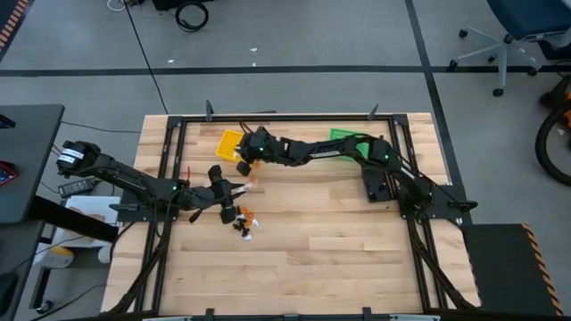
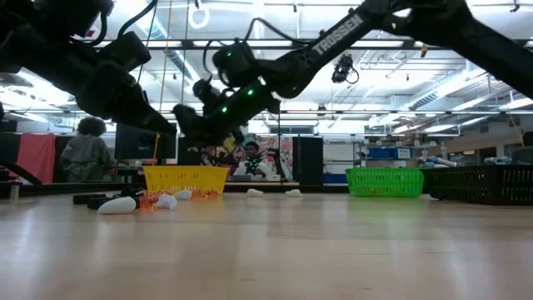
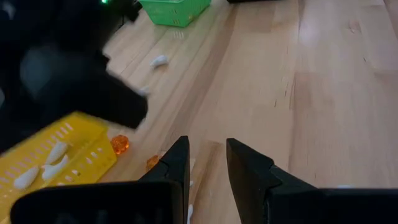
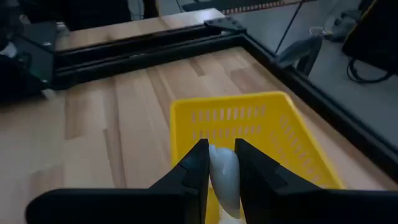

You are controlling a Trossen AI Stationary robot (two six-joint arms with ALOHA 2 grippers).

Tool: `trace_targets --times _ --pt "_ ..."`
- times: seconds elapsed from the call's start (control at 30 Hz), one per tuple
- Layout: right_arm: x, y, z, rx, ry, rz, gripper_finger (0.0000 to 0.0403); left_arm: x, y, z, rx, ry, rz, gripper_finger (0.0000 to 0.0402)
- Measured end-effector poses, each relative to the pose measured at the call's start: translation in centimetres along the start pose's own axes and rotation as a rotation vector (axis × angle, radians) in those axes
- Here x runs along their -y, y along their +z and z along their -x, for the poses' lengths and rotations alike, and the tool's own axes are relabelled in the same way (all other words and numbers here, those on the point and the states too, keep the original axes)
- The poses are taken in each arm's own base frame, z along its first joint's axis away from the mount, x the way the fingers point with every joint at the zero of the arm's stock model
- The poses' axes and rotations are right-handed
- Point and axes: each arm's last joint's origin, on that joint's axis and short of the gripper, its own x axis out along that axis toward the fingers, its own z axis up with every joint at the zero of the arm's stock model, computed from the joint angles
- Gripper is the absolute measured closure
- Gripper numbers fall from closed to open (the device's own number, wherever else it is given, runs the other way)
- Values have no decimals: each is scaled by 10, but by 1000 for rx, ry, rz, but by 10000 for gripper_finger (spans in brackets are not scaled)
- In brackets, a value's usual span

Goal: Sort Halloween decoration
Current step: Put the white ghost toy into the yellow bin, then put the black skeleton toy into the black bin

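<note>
Right wrist view shows the right pincer (image 4: 221, 163) clamped on a white trinket (image 4: 225, 177) just above the yellow bin (image 4: 298, 155)'s near edge; released early, it could bounce onto the worktop (image 4: 118, 130), while the left pincer (image 3: 208, 165) waits narrowly parted.

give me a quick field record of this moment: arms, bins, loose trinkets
right gripper: shut on a white trinket, above the yellow bin
left gripper: open, holding nothing, well above the table
yellow bin contents: several white pieces
green bin: far side of table, contents not visible
loose trinkets: orange piece beside the yellow bin, small cluster near the left gripper
</note>
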Motion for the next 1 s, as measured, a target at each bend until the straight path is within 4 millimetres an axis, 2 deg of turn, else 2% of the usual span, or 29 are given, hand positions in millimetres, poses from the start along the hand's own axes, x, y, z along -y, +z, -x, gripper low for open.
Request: trace_targets --times 0.2,0.7,0.83,1.0 --pt "0 -14 -8 -66 -14 -41 331 0 0 0 0 0 0 320" --pt "4 -9 -5 -65 -7 5 271 0 0 0 -4 0 -3 320" --pt "4 10 9 -63 18 54 272 -1 -4 0 -37 6 -11 320" --pt "-3 34 41 -44 42 122 273 1 -6 0 -64 -49 -13 320"
